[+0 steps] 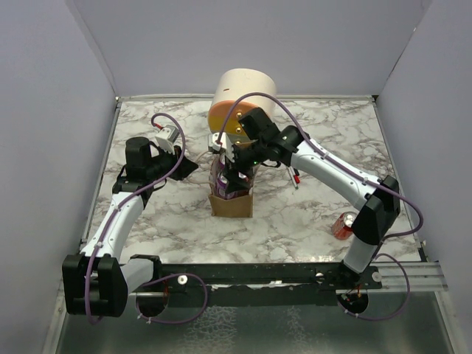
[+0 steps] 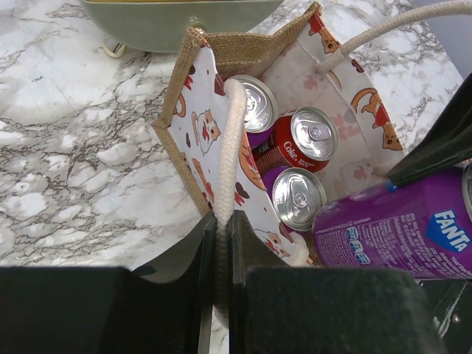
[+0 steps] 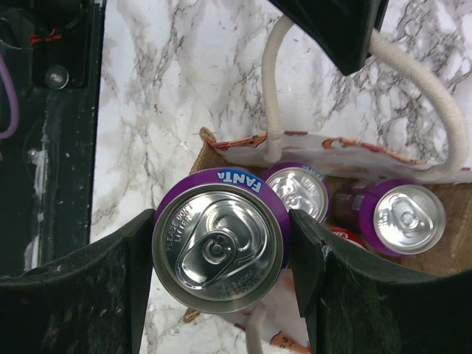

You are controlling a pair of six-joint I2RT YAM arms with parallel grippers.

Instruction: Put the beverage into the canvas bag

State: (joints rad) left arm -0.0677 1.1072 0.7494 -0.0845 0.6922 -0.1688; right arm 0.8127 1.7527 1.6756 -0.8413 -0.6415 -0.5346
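The canvas bag (image 1: 231, 200) stands mid-table, tan outside with a cartoon-print lining (image 2: 209, 131). Inside it stand two purple cans (image 2: 298, 196) and a red Coke can (image 2: 313, 133). My left gripper (image 2: 221, 243) is shut on one cream cord handle (image 2: 233, 140) and holds that side of the bag up. My right gripper (image 3: 221, 251) is shut on the beverage, a purple Fanta can (image 3: 217, 251). The can hangs tilted over the bag's open mouth, at its edge (image 3: 212, 150). From the left wrist, the Fanta can (image 2: 398, 228) shows at the right, just above the rim.
A red can (image 1: 344, 225) stands on the marble table to the right. A cream cylinder with an orange front (image 1: 240, 99) stands right behind the bag. White walls close three sides, and a black rail (image 1: 295, 276) runs along the near edge.
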